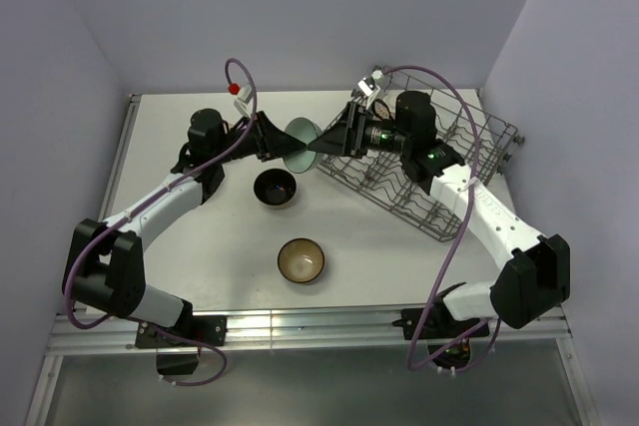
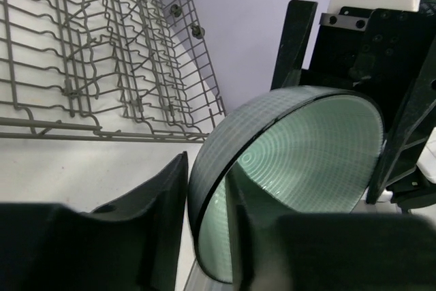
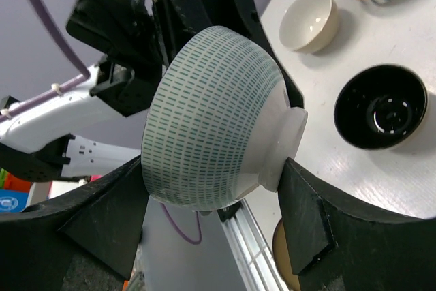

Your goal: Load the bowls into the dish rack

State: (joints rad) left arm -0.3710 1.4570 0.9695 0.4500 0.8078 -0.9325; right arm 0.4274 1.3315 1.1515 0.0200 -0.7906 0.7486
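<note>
Handover: drop risk.
Pale teal ceramic bowl (image 3: 211,100): left gripper (image 2: 206,189) releases rim, right gripper (image 3: 212,172) clamps body; mistime your release and it falls.

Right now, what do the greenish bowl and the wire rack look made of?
The pale teal bowl looks like glazed ceramic: glossy inside, thick white foot. The dish rack looks like grey metal wire, thin bent rods, matte; possibly coated.
</note>
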